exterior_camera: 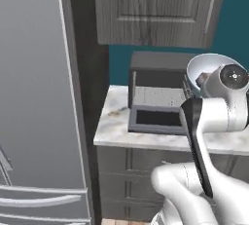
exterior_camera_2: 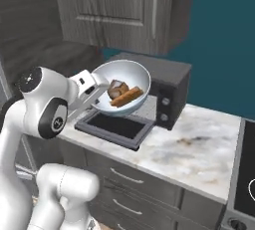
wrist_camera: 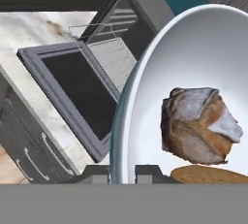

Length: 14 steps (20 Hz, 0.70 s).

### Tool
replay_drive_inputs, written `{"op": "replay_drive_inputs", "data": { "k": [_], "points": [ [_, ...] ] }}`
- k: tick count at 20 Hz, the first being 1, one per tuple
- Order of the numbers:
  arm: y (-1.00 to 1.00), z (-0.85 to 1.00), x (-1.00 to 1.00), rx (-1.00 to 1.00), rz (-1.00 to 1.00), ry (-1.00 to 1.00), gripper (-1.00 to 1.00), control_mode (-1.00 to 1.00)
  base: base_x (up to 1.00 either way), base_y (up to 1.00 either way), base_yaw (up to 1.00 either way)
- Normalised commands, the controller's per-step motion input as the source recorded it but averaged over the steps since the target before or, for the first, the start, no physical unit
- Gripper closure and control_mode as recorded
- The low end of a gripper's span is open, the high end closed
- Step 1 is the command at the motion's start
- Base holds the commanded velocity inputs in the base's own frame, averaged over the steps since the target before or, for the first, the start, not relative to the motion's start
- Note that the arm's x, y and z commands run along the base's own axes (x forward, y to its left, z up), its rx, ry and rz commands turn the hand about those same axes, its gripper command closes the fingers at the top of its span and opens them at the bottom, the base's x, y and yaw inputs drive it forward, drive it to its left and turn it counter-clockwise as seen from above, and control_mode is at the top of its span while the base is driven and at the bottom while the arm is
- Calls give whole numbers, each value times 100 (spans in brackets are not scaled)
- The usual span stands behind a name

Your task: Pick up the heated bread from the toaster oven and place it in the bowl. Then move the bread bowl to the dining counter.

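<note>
The pale blue-white bowl (exterior_camera_2: 130,74) hangs tilted in the air in front of the toaster oven (exterior_camera_2: 172,85), above its dropped-open door (exterior_camera_2: 115,125). My gripper (exterior_camera_2: 98,91) is shut on the bowl's near rim, and its fingertips (wrist_camera: 100,172) straddle that rim in the hand view. Inside the bowl (wrist_camera: 193,48) lies the heated bread (exterior_camera_2: 129,96), an orange-brown stick, next to a rounder brown-and-white chunk (wrist_camera: 199,127). In the left base view the bowl (exterior_camera: 206,65) shows above my wrist, beside the oven (exterior_camera: 155,80). The dining counter is out of view.
The oven stands on a shallow marble worktop (exterior_camera_2: 199,144) under dark wood wall cupboards (exterior_camera: 155,5). A tall grey fridge (exterior_camera: 34,97) closes off the left side. A dark cooktop (exterior_camera_2: 246,174) lies at the right end of the worktop.
</note>
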Motion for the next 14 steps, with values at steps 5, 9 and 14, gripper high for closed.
{"op": "replay_drive_inputs", "data": {
  "k": [5,9,14],
  "points": [
    [0,0,0,0,0,0,100,100,-62,-28,94],
    [0,0,0,0,0,0,100,100,-14,0,100],
    [0,0,0,0,0,0,100,100,-14,0,100]
  ]
}}
